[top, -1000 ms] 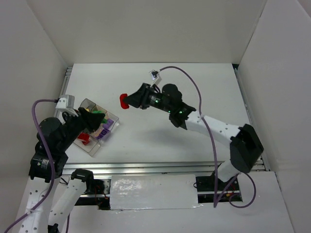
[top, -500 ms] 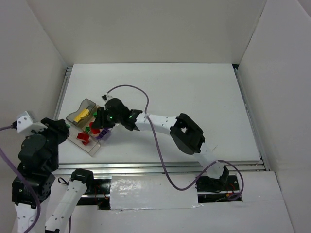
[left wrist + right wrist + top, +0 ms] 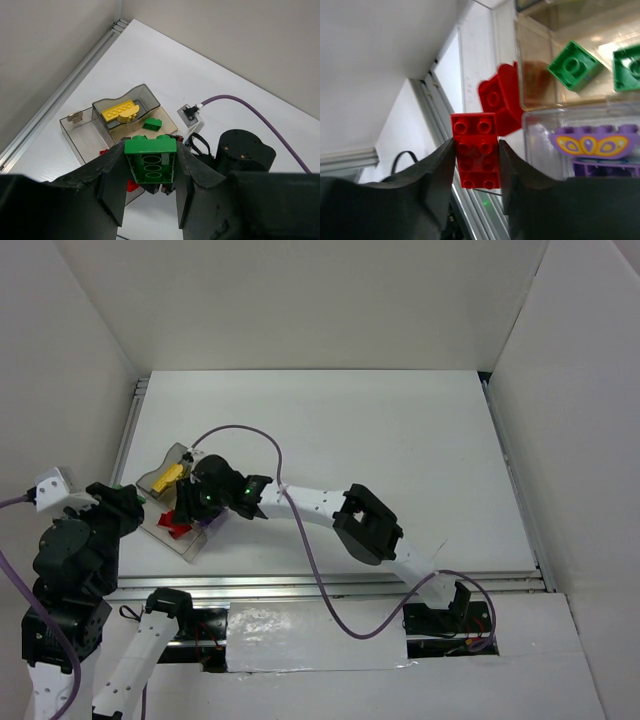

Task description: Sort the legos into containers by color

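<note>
Left claw (image 3: 150, 172) is clamped on a green brick (image 3: 150, 159), one finger on each long side, with the brick's hollow underside facing the wrist camera. It hangs in the air near and left of the tray (image 3: 75, 131), not touching it.

Right claw (image 3: 477, 152) is clamped on a red brick (image 3: 476, 145), gripped by its two sides, studs toward the wrist camera. In the top view the right arm stretches across to the left side of the tabletop (image 3: 400, 430), its purple cable (image 3: 240, 432) looping above it, and the claw sits directly over the near half of the tray.

The tray lies angled on the left part of the tabletop. A yellow brick (image 3: 120, 111) lies in its far compartment. The right wrist view shows two green bricks (image 3: 572, 65) together in one compartment and a purple brick (image 3: 590, 144) with a yellow pattern in the neighbouring one. A rounded red brick (image 3: 500, 102) leans at the tray wall just beside the held red brick; whether it is inside or outside a compartment cannot be told.
</note>
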`<state>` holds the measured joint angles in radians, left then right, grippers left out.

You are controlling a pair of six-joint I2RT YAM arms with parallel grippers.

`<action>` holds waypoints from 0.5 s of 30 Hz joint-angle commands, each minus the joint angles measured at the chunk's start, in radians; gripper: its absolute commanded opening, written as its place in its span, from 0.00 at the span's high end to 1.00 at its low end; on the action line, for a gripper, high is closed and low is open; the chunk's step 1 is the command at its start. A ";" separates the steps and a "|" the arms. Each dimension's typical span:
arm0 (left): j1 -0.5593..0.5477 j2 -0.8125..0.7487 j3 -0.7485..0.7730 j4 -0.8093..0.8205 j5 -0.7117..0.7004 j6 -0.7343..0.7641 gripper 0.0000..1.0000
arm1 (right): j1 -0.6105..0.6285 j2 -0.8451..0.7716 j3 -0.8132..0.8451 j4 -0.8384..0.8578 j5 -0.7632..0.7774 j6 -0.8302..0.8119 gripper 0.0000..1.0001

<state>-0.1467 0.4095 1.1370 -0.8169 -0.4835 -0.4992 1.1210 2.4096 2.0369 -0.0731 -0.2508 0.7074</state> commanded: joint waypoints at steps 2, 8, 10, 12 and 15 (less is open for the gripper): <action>-0.001 -0.005 -0.014 0.044 0.023 0.027 1.00 | 0.003 0.006 0.029 -0.028 -0.001 -0.039 0.40; -0.001 0.000 -0.028 0.051 0.019 0.025 1.00 | 0.026 -0.039 0.022 -0.022 -0.025 -0.088 0.01; -0.001 0.003 -0.033 0.058 0.017 0.028 1.00 | 0.025 -0.092 -0.027 0.007 -0.024 -0.083 0.00; -0.002 0.008 -0.040 0.056 0.011 0.025 1.00 | 0.025 -0.179 -0.131 0.068 -0.021 -0.082 0.00; -0.002 0.009 -0.054 0.067 0.019 0.024 1.00 | 0.023 -0.317 -0.287 0.163 -0.012 -0.082 0.00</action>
<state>-0.1467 0.4099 1.0912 -0.8021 -0.4671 -0.4965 1.1465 2.2810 1.8328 -0.0460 -0.2726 0.6483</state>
